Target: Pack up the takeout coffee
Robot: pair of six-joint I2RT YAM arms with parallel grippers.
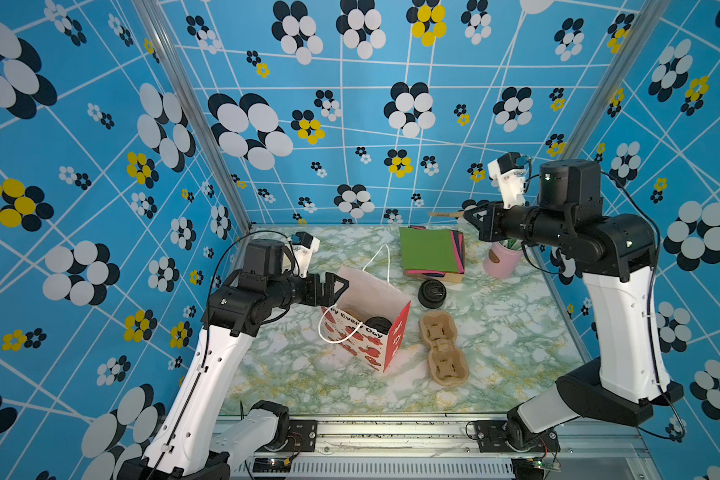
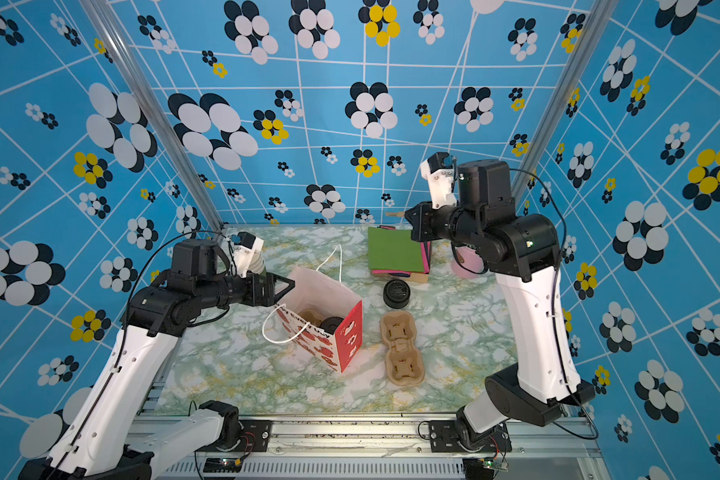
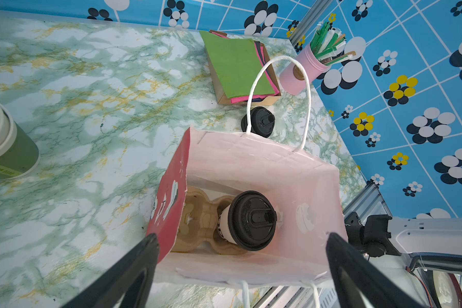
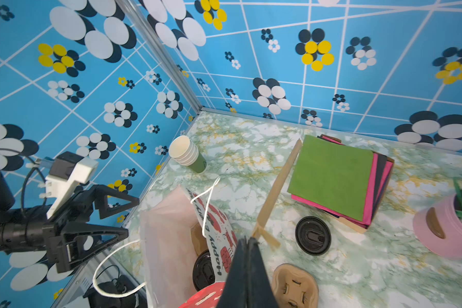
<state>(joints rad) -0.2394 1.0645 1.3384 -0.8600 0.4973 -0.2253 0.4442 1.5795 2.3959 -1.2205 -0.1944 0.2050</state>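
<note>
Left wrist view looks down into an open white paper bag with red printed sides (image 3: 251, 160), standing upright on the green marbled counter (image 3: 91, 106). Inside it, the small white paper cup with dark lettering and a round black sip lid (image 3: 251, 220) sits in one pocket of a brown moulded-pulp cup carrier (image 3: 195, 221). The carrier's other pocket is bare.

The left gripper (image 1: 339, 282) hovers at the bag's rim on the side nearest its arm, with its two black fingers (image 3: 134, 269) spread wide and nothing between them. One finger may be touching the bag's red side, but the angle does not settle it.

The right gripper (image 4: 247, 240) is raised near the back wall, above the far right part of the counter. Its fingers are pressed together on the end of a thin flat wooden stir stick (image 4: 278, 186), which juts out from them.

A second brown pulp carrier (image 1: 443, 349) lies on the counter just beside the bag, and a short stack of black plastic lids (image 1: 432, 293) stands beyond it. Behind the lids is a brown box of paper napkins with a green one on top (image 1: 429, 249). A pink pot of green and wooden sticks (image 1: 501, 259) stands beside the box. A nested stack of cream-and-green paper cups (image 4: 188, 154) stands near the far left corner.
</note>
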